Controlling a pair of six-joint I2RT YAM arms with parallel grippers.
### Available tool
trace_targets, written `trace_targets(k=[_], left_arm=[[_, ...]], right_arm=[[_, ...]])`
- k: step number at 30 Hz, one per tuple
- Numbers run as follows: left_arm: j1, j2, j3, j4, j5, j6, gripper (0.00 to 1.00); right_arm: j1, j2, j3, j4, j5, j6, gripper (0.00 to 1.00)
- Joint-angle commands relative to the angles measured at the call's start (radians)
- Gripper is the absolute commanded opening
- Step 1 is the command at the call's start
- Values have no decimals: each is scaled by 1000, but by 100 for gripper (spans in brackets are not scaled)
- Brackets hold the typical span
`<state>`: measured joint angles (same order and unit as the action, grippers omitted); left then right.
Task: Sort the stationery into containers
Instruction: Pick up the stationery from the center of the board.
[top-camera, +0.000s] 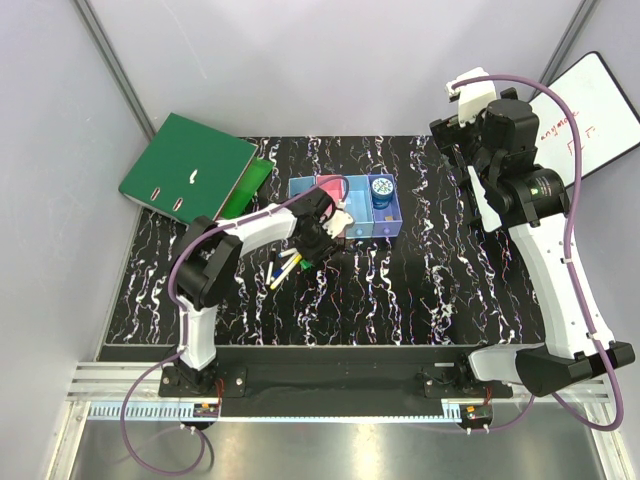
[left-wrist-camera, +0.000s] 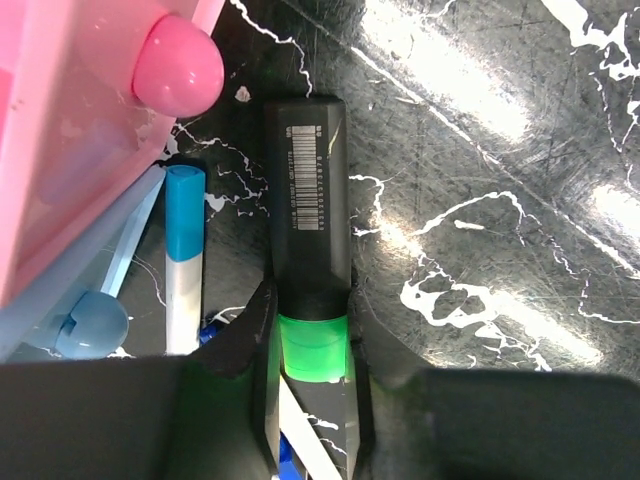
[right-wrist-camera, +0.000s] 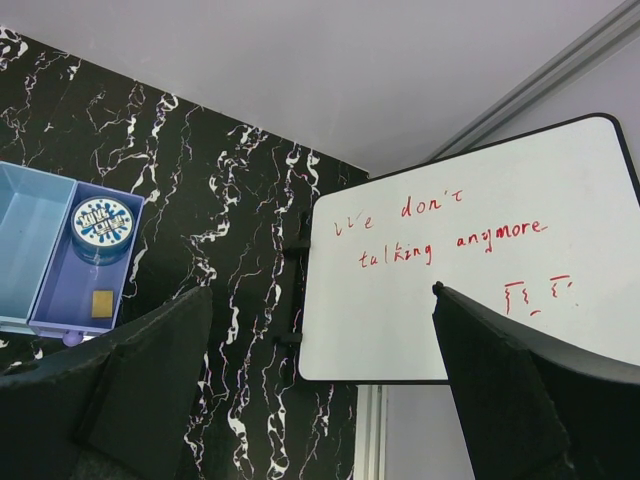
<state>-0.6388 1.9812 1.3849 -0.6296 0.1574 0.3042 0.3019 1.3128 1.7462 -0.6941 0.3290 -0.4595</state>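
Clamped at its green end by the left gripper (left-wrist-camera: 308, 325), the black highlighter (left-wrist-camera: 307, 200), just beside the pink bin (left-wrist-camera: 60, 130), could be pivoted into that wall by the end-heavy grip, while the right gripper (right-wrist-camera: 320, 300) is held agape, empty.

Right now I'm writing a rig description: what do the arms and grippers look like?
The left arm and right arm have white links, black joints and purple cables. The left gripper and right gripper have black fingers.
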Motion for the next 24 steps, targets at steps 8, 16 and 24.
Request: trace_targets(k=[8,16,24], left_arm=[[19,-289,8,-58,140,-76,0],[140,-248,155,-48,237,-301,0],[206,-39,308,-4,56,-461,0]], right_arm=[[5,-27,19,2,-10,13,100],[5,-27,24,1,-11,13,100],[5,-41,4,-1,-10,8,100]])
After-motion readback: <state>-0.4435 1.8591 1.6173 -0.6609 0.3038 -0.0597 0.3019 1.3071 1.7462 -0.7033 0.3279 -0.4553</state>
